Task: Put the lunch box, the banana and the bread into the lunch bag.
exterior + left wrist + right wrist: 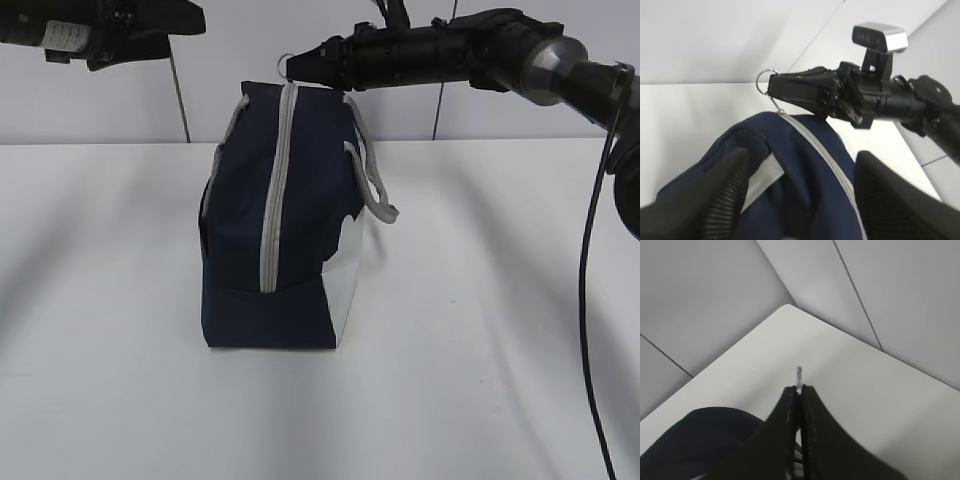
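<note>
The navy lunch bag stands upright on the white table. Its grey zipper runs up the near end and over the top, and looks closed. My right gripper reaches in from the right and is shut on the zipper's ring pull, which also shows in the left wrist view and edge-on in the right wrist view. My left gripper is open, with the top of the bag in view between its fingers. The lunch box, banana and bread are out of view.
A grey strap handle hangs off the bag's right side. A black cable drops along the right edge of the exterior view. A panelled wall stands behind the table.
</note>
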Controlling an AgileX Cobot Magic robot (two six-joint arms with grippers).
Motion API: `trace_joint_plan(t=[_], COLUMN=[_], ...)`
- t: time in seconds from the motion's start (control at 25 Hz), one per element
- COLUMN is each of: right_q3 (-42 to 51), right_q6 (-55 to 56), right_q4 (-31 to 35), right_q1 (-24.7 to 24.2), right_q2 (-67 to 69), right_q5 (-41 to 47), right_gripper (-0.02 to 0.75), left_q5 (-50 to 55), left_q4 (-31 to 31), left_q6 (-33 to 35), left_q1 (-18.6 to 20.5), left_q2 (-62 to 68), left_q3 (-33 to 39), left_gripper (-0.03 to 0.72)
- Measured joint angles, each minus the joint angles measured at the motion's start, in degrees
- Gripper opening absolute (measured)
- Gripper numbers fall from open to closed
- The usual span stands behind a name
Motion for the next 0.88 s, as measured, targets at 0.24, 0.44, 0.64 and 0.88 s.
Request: trace_joint_plan(t=[0.24,0.44,0.64,0.88], right_q3=[0.00,0.00,0.00,0.00], right_q6=[0.09,0.09,0.09,0.09], right_q4=[0.00,0.00,-0.04,-0.04], right_q1=[0.00,0.00,0.00,0.00], right_q2=[0.00,0.00,0.00,0.00], right_q5=[0.00,0.00,0.00,0.00], right_gripper=[-0.016,-0.016,-0.016,-0.016], left_q5=[1.44,2.70,2.16,1.26], left_q4=[-0.38,-0.19,0.06,0.18], left_q6=[-7.69,-11.93,-12.65,-13.61], left_q1=[0.07,-0.71,-2.96,-3.20], left_q2=[8.44,12.94,14.16,15.73], left_q3=[-7.37,-10.56,-11.22,-11.52], left_gripper=[0.456,0.448,0.434,0.407])
